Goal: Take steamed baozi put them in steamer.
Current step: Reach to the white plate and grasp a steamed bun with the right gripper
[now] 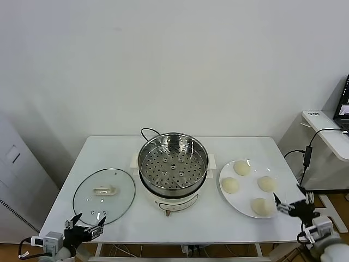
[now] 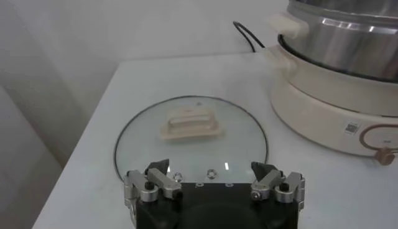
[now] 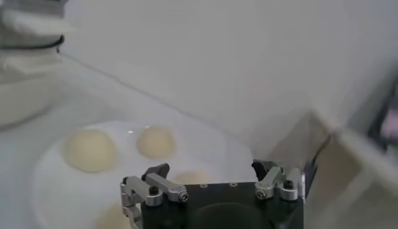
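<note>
The steamer (image 1: 173, 164) is a shiny perforated steel basket on a white pot base at the table's middle, and it is empty. Four cream-white baozi lie on a white plate (image 1: 240, 203) to its right: one at the back (image 1: 241, 167), one on the left (image 1: 230, 185), one on the right (image 1: 266, 184) and one at the front (image 1: 262, 206). My right gripper (image 1: 289, 206) is open and empty, raised beside the plate's front right rim. The right wrist view (image 3: 211, 169) shows baozi (image 3: 91, 149) (image 3: 156, 142) beyond it. My left gripper (image 1: 86, 226) is open and empty at the front left.
A round glass lid (image 1: 103, 195) with a cream handle lies flat at the left of the steamer, right in front of my left gripper (image 2: 211, 171). It shows in the left wrist view (image 2: 193, 140). A black cord (image 1: 147, 131) runs behind the pot. A white cabinet (image 1: 322, 147) stands at the left.
</note>
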